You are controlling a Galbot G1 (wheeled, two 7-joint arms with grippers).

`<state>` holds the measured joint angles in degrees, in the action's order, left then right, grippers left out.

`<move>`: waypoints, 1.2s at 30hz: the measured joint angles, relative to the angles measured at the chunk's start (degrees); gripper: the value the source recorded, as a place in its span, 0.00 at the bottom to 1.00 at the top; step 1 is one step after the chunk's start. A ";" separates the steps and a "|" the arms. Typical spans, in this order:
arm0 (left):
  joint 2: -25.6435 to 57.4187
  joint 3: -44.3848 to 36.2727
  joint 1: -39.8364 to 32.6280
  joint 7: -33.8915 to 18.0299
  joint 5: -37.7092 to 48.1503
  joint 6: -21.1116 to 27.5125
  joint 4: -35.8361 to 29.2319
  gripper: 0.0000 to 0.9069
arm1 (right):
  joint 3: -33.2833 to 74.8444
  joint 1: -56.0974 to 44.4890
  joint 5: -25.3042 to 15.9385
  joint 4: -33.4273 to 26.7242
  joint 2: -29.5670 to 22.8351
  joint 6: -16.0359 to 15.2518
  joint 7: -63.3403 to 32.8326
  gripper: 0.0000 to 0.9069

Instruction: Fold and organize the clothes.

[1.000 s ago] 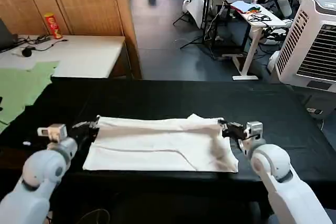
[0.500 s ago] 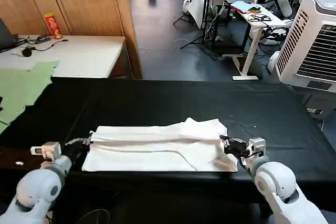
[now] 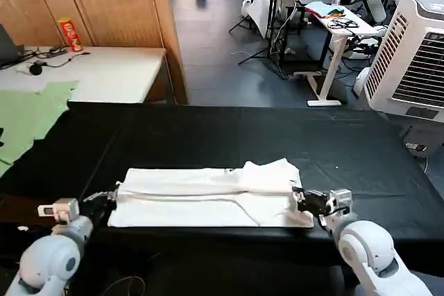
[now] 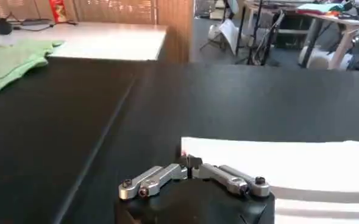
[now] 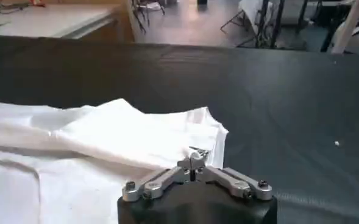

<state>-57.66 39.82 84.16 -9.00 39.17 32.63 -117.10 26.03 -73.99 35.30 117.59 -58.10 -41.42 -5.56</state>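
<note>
T-shirt [image 3: 208,195] lies flat, half-folded on bench [image 3: 277,136]. Left gripper [image 3: 111,197] and right gripper [image 3: 300,197] each have fingers pinched on a shirt end. Best to pull both ends evenly, keeping the fold edge straight.

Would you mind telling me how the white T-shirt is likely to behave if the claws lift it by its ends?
The white T-shirt is probably floppy: its folded layers wrinkle and bunch near the right claw. Held by the left claw too, its middle would likely sag. It looks light and thin.
</note>
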 joint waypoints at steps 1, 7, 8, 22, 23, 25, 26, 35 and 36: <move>-0.05 0.00 0.29 0.05 -0.14 0.13 -0.11 0.68 | 0.10 -0.16 0.00 0.26 0.00 -0.37 -0.04 0.08; -0.99 -0.14 2.22 -1.25 -1.97 1.72 -1.53 0.97 | 1.49 -1.55 0.22 2.22 0.53 -0.77 -1.00 0.97; -1.02 -0.01 2.58 -1.52 -2.00 2.01 -1.82 0.97 | 1.79 -1.82 0.28 2.68 0.62 -0.77 -1.02 0.97; -0.97 1.10 -3.16 -3.18 1.58 2.73 -2.20 0.97 | 0.44 6.74 -1.86 -1.77 -3.07 1.43 -4.91 0.97; -1.11 0.36 -5.14 -3.14 1.80 2.78 -0.76 0.97 | -0.27 8.23 -2.09 -3.36 -3.70 1.72 -4.96 0.97; -1.37 -0.94 -8.64 -3.08 2.70 2.99 2.05 0.97 | -1.52 11.05 -2.58 -6.39 -4.80 2.12 -4.97 0.97; -1.46 -1.72 -10.45 -3.02 3.40 3.28 3.60 0.97 | -2.22 12.58 -2.84 -8.04 -5.40 2.31 -4.90 0.97; -1.87 -5.26 -18.43 -2.18 6.47 5.24 13.34 0.97 | -6.48 20.44 -3.31 -18.55 -8.61 2.20 -3.53 0.97; -1.99 -5.53 -18.73 -1.83 6.47 5.35 13.98 0.97 | -6.71 20.82 -3.31 -19.32 -8.87 2.10 -3.53 0.97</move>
<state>-59.65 34.29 65.43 -10.83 45.63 37.98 -103.12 19.32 -53.18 31.99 98.27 -66.97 -39.32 -9.10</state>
